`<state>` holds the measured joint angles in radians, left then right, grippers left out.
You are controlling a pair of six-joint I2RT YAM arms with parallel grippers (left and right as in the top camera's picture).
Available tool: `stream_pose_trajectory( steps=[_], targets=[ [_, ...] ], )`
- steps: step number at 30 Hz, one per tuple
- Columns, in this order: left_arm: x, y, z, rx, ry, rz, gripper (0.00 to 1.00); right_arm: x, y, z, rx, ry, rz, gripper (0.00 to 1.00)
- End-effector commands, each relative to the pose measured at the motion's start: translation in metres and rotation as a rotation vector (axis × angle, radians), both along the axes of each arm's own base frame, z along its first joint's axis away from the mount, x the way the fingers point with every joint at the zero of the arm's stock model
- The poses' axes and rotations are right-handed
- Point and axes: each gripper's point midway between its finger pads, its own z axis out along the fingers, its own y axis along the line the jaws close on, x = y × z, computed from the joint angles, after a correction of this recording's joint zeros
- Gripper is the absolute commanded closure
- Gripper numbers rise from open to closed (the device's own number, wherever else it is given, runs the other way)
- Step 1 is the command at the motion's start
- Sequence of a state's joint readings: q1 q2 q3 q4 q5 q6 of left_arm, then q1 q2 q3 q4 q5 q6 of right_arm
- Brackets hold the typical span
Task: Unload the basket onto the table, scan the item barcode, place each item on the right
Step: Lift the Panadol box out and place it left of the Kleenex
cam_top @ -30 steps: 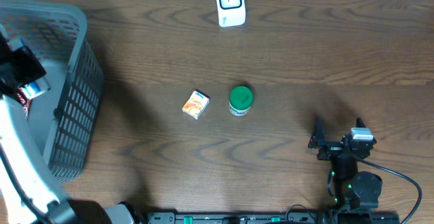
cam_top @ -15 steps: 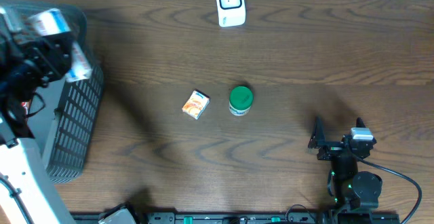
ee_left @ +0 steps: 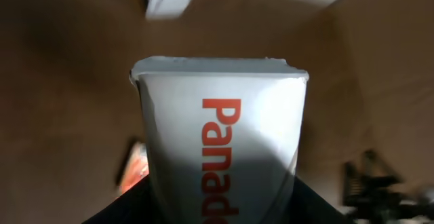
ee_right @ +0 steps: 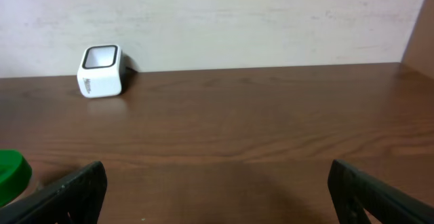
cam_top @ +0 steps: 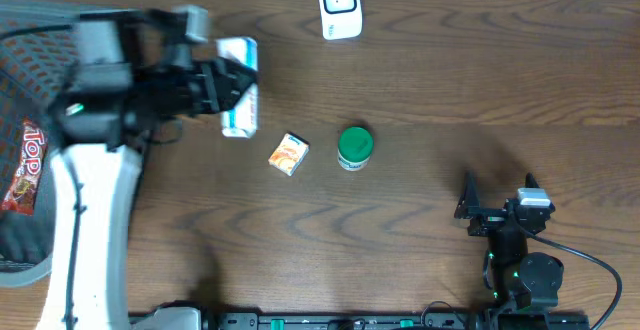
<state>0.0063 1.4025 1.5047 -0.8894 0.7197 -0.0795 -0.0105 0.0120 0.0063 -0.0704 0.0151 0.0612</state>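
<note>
your left fingers (cam_top: 215,82) are clamped on the white box (cam_top: 240,115), holding it up off the desk (cam_top: 420,80) just right of the basket (cam_top: 40,30). from overhead the box sits long-ways, top end toward the far edge, and your left arm comes in across the basket's rim. the lower middle of the wrist cam is filled with the box, and you can read "panad" in red running down its face. i can't spot a barcode on any side that shows.

the scanner (cam_top: 340,5) stands at the far edge of the desk, to the right of the box and well apart from it. it's a blurry white blob at the top of the left wrist view.

2 other things sit mid-desk: an orange box (cam_top: 289,154) near the held box's lower end, and a green-lidded jar (cam_top: 354,148) just right of that. they're close but not touching.

a red packet (cam_top: 25,165) lies in the basket.

your right fingers (cam_top: 467,200) are spread wide with nothing between them, parked at the near right of the desk, facing the scanner and the wall.
</note>
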Motion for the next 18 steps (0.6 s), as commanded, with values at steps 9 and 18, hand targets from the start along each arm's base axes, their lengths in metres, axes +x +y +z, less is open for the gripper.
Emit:
stream_pose_trajectory(
  steps=[9,18],
  targets=[
    [0.022,0.020,-0.169,0.573,0.387,0.091,0.49,0.000,0.000,0.000,0.012,0.000,0.000,0.01],
    [0.021,0.019,-0.267,0.633,0.614,0.031,0.50,0.000,0.001,0.000,0.012,0.000,0.001,0.01]
  ],
)
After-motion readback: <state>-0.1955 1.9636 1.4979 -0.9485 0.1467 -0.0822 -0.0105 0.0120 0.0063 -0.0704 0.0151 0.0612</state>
